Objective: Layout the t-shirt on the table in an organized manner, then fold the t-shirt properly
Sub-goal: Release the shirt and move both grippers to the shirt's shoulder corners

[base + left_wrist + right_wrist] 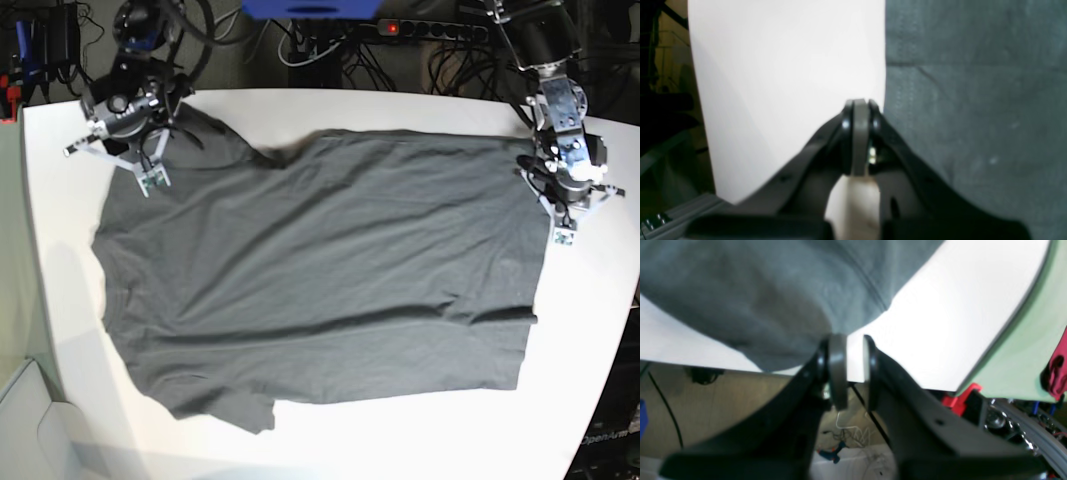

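Charcoal-grey cotton, soft and wrinkly: the short-sleeved t-shirt (320, 270) is lying spread on the large white matte table (590, 330), covering most of its middle, collar side toward the base view's left, hem toward its right.

Going left to right in the base view. The right gripper (152, 175) is sitting at the shirt's far left corner, over a sleeve. In the right wrist view its grey-padded jaws are standing slightly apart, white table showing through the gap, and a fold of cloth (780, 306) is lying below and behind one pad, not between them. If the arm is lifting away now, the fabric below that pad should not be dragged along (the sleeve is already lying a bit bunched there).

Mid-shirt, long creases are running across the lower body, and the near left sleeve is curling under at the bottom edge. Folding over these would be locking the wrinkles in and skewing the fold line.

At far right, the left gripper (562, 218) is hovering at the hem's edge. The left wrist view shows its jaws pressed together with nothing between them, fingertips (858, 110) over bare table just beside the cloth edge (973, 116). Risk: a grasp attempted from here would be missing the hem entirely, or pinching one layer only.
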Available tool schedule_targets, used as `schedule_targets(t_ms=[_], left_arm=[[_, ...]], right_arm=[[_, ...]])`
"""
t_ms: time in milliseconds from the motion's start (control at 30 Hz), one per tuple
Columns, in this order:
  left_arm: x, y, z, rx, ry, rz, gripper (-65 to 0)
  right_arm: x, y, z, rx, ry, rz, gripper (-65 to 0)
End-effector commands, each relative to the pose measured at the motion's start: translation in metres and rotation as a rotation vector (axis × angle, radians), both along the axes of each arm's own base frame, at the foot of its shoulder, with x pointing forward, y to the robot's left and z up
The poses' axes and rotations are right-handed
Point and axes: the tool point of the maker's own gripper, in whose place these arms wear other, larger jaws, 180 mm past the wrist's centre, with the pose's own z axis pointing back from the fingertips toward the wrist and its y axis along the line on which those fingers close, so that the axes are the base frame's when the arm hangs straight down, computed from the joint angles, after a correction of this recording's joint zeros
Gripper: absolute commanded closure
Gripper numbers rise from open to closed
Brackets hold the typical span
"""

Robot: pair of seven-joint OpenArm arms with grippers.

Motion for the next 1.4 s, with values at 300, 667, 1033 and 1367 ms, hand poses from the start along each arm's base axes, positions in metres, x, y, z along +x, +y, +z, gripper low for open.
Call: schedule_targets(t_ms=[300,667,1033,1367], left_arm=[[0.004,0.002,0.004,0.004,-0.01,-0.004,-0.1],[0.007,0.015,0.0,-0.02,-0.001,0.012,-0.1],[0.012,0.039,0.021,-0.029,-0.052,0.032,-0.1],[0.007,0.004,0.093,0.106,0.039,-0.18,-0.1]], right_arm=[[-0.01,-0.042,0.018,-0.076,0.035,-0.176,-25.1],[-0.024,-0.043,0.012,-0.077,0.08,-0.193,-30.1],[-0.021,-0.043,0.014,-0.077,0.072,-0.197,-29.8],[-0.009,-0.043,0.019,-0.073,0.038,-0.194,-29.8]])
